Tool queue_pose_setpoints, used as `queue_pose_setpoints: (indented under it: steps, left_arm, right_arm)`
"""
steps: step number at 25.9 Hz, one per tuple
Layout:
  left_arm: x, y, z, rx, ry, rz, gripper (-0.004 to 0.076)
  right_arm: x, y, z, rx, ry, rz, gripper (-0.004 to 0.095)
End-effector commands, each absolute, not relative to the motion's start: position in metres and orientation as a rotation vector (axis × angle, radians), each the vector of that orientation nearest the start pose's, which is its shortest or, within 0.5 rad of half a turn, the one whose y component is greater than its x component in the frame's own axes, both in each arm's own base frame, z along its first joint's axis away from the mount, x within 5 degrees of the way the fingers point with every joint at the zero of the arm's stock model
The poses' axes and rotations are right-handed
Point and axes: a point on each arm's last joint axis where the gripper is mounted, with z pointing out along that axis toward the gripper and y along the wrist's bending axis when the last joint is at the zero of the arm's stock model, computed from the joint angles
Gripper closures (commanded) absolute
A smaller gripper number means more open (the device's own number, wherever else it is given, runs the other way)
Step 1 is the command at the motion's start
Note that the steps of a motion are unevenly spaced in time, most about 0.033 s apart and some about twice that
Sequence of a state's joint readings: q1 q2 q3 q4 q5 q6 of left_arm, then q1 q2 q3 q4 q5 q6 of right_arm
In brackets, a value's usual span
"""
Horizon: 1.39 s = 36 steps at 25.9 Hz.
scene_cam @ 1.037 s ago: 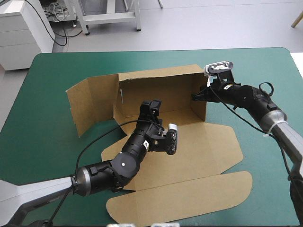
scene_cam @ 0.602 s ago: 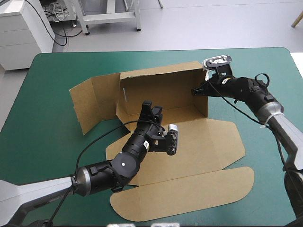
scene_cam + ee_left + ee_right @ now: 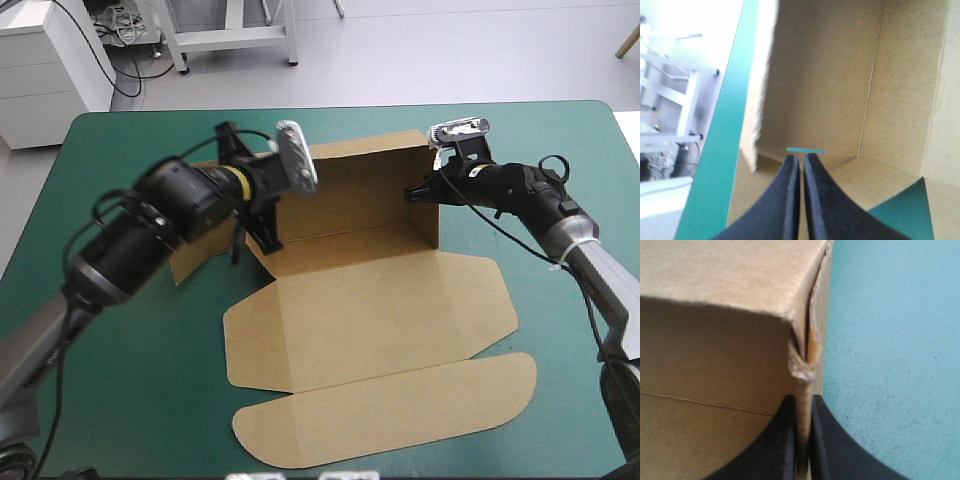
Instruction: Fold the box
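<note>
Back and right walls stand. My right claw (image 3: 801, 397) clamps the box (image 3: 370, 300) corner, my left claw (image 3: 799, 156) is together, and the front panels lie flat.

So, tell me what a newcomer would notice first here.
The brown box dominates the middle of the teal-green table: walls stand at the back and right, while broad flaps lie flat toward the near edge. The right gripper is shut on the box's right wall, with a crumpled corner just ahead of it. The left gripper points into the box near its left end, black fingers together.
</note>
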State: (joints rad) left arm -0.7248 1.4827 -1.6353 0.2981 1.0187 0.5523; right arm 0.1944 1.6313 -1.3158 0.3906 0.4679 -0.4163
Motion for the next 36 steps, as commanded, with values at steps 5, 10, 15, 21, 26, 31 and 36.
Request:
queue_pose_setpoints:
  steps: [5, 10, 15, 21, 26, 31, 36]
  left_arm:
    - [0.281, -0.058, 0.481, 0.742, 2.148, 0.096, 0.0732]
    - [0.288, 0.037, 0.462, 0.139, 2.282, -0.204, 0.0732]
    - [0.281, 0.1, 0.415, -0.281, 2.296, -0.434, 0.0732]
    - [0.274, 0.131, 0.351, -0.646, 2.216, -0.584, 0.0732]
    - [0.267, 0.134, 0.306, -0.823, 2.229, -0.587, 0.0732]
    - [0.265, 0.131, 0.293, -0.89, 2.209, -0.634, 0.0732]
    - [0.266, 0.13, 0.295, -0.901, 2.186, -0.668, 0.0732]
  right_arm:
    - [0.361, 0.083, 0.337, -0.35, 2.137, 0.265, 0.0928]
    - [0.359, 0.084, 0.336, -0.359, 2.157, 0.272, 0.0928]
    - [0.359, 0.084, 0.335, -0.361, 2.162, 0.273, 0.0928]
    - [0.359, 0.084, 0.335, -0.362, 2.164, 0.274, 0.0928]
    - [0.36, 0.082, 0.34, -0.367, 2.161, 0.246, 0.0927]
    - [0.359, 0.079, 0.369, -0.302, 2.195, 0.233, 0.0925]
    - [0.354, 0.08, 0.412, -0.299, 2.193, 0.265, 0.0925]
